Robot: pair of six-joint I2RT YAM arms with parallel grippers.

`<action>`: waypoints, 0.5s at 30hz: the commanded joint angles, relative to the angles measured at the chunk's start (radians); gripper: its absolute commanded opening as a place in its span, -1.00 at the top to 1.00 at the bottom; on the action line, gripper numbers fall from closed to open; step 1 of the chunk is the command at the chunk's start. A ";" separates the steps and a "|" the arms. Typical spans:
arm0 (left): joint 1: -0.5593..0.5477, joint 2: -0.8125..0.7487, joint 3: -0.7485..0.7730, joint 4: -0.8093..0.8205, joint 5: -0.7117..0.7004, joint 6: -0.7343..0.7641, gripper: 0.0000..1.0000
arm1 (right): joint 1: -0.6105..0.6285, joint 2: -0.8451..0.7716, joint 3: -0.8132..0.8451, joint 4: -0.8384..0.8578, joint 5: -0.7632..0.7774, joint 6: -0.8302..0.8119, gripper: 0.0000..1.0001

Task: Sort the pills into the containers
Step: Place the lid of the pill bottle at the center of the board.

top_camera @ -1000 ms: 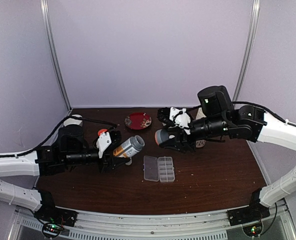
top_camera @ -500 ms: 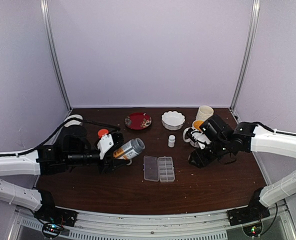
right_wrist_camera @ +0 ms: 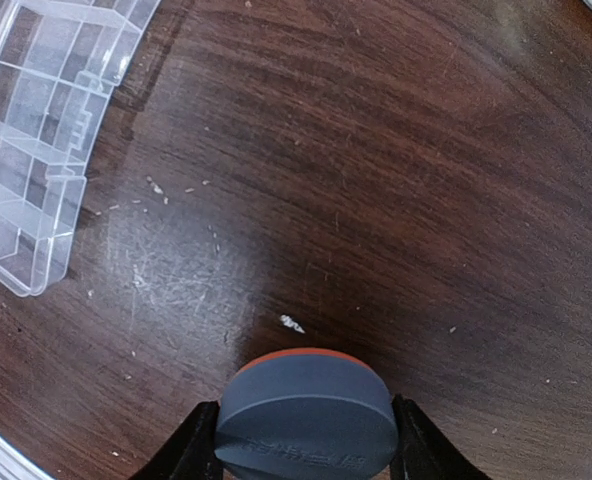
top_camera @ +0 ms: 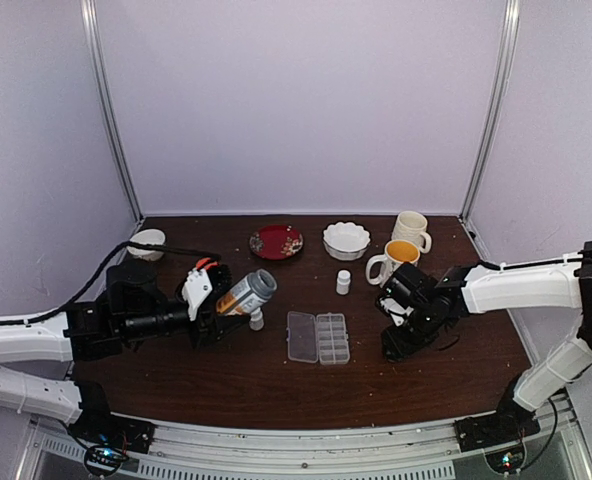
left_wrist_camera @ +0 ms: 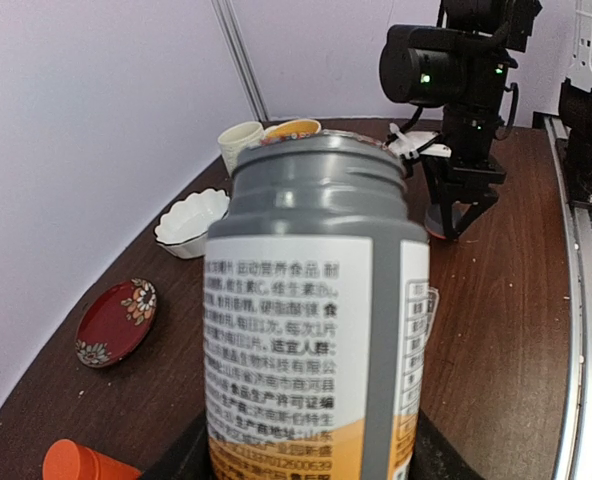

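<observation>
My left gripper (top_camera: 219, 305) is shut on a tilted, uncapped grey bottle (top_camera: 244, 292) with a white and orange label; the bottle fills the left wrist view (left_wrist_camera: 311, 330). My right gripper (top_camera: 394, 345) is shut on the bottle's grey cap (right_wrist_camera: 306, 420), which has an orange underside, low over the table to the right of the pill box. The clear pill box (top_camera: 318, 337) lies open, its cells (right_wrist_camera: 46, 120) at the left of the right wrist view. Tiny whitish specks lie scattered on the wood; I cannot tell if any cell holds a pill.
A small white bottle (top_camera: 343, 282) stands behind the box and another (top_camera: 257, 320) under the held bottle. A red plate (top_camera: 276, 241), a white bowl (top_camera: 346, 240) and two mugs (top_camera: 390, 262) stand at the back. A small bowl (top_camera: 147, 243) and an orange cap (top_camera: 206, 264) are at the left.
My right arm has swung from high over the table's middle down to the wood right of the pill box, cap still held. My left gripper with the bottle has drawn slightly left.
</observation>
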 commanded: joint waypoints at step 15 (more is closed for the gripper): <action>0.003 0.372 0.255 -0.093 0.073 -0.189 1.00 | -0.006 -0.135 -0.011 0.063 0.022 0.030 -0.85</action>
